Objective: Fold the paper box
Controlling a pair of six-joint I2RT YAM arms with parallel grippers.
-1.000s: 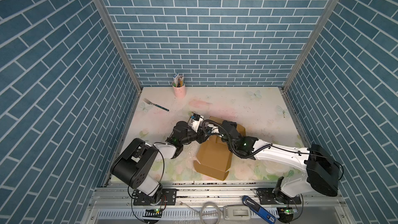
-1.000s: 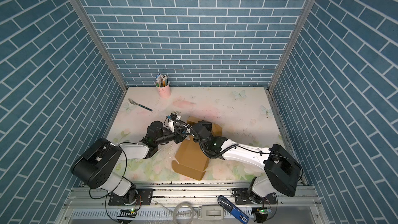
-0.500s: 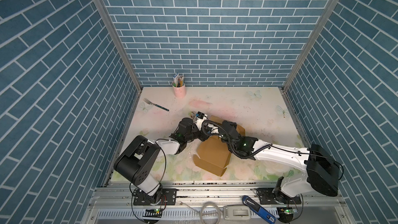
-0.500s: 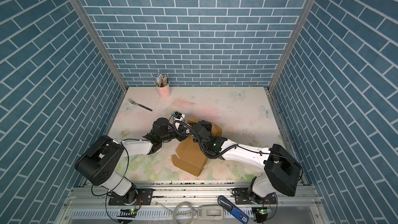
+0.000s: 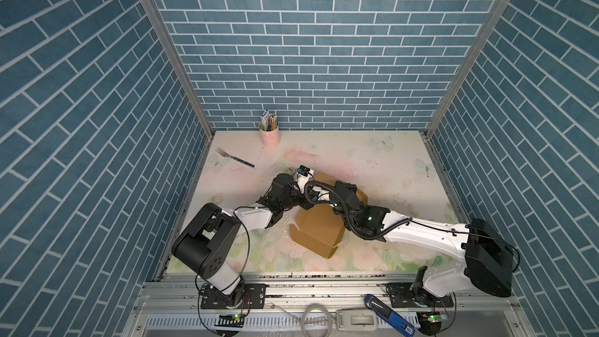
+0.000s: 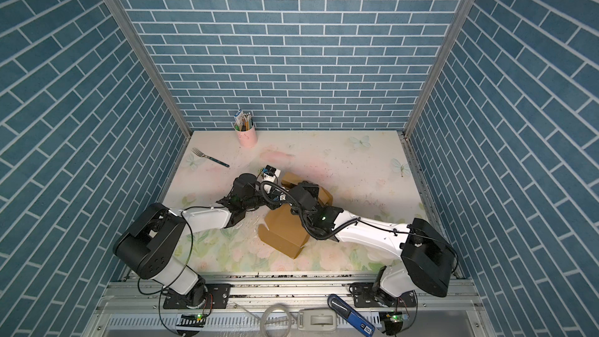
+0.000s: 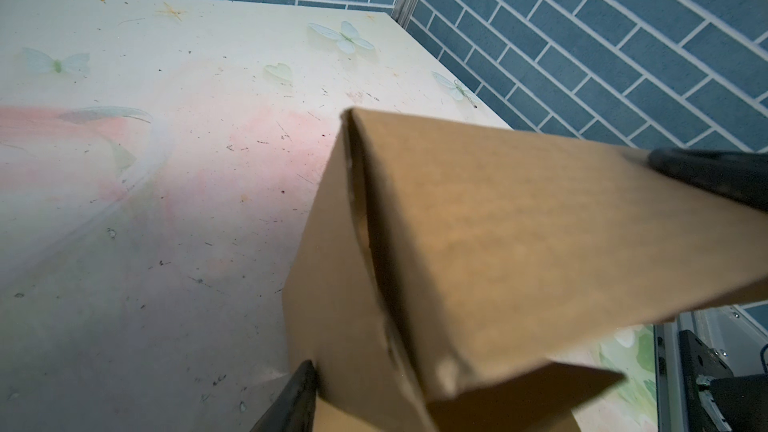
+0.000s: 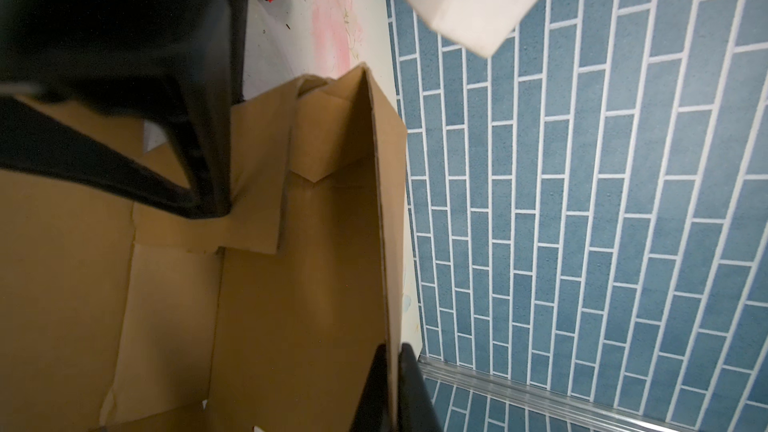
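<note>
Brown kraft paper box (image 5: 319, 229) sat on the bench (image 5: 382, 157), just below frame centre | walls partly up, flaps untucked, maybe halfway imo | right end effector (image 8: 392, 353) pinched tight on a side wall | left end effector (image 7: 478, 268) looked part open around a corner

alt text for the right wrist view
The right claw is shut on the raised side wall of a plain brown cardboard paper box, seen from inside with its flaps partly folded. A blurred black robot part overlaps the flaps; a blue brick wall stands behind.
</note>
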